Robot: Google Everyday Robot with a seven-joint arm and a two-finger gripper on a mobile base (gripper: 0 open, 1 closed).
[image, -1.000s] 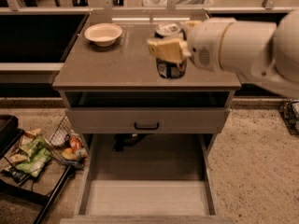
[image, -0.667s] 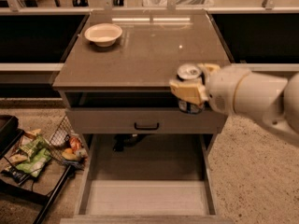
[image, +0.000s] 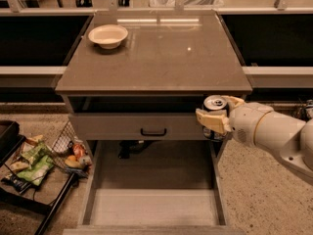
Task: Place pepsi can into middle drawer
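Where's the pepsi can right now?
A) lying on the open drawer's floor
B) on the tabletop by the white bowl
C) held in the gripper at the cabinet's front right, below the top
C: the gripper grips the pepsi can beside the closed drawer front, above the open middle drawer near its right wall.

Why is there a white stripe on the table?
Camera view: it's light glare on the shiny tabletop; the middle drawer is shadowed at its back; the gripper holds the pepsi can just below the tabletop's front edge.
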